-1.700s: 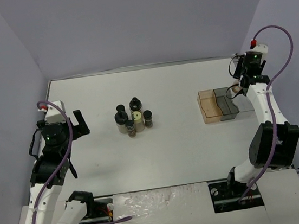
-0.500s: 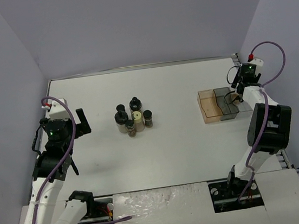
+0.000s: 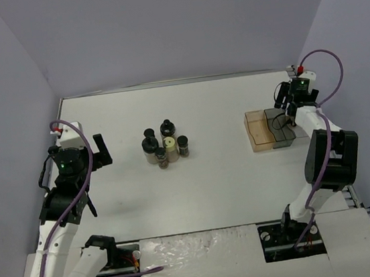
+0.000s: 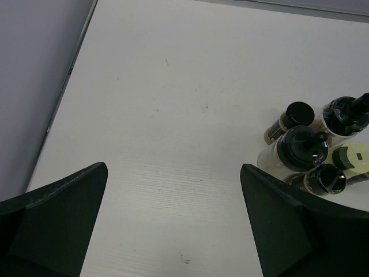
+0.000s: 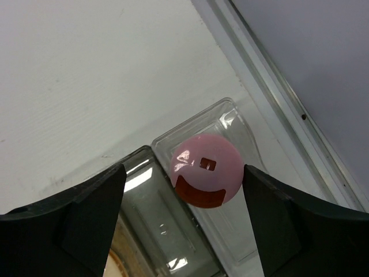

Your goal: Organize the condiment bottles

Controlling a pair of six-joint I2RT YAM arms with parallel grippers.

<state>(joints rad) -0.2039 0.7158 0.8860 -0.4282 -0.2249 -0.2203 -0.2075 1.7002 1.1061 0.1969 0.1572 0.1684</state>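
At the lower left of the top view, the left claw [image 4: 173, 184] hangs over the table [image 3: 231, 180]. Its two fingers are wide apart and nothing is between them.

A little further in, at the middle of the frame, six bottles [image 3: 165, 145] stand upright in a tight bunch. They touch or nearly touch. Five have black caps and one has a pale yellow cap.

At the right of the frame sits the tray [image 3: 258, 133]. The pink bottle [image 5: 206, 171] stands in its clear end part, close to the table's edge. The right claw [image 5: 184, 170] is just above it. Its fingers are apart, one on each side of the pink cap, and they do not touch it.

I think the bottles are small, light and hard. Their smooth round sides could slip, and they look easy to knock over. A good place to pinch is the round body just under the cap. It seems best to start with a bottle on the outside of the bunch.
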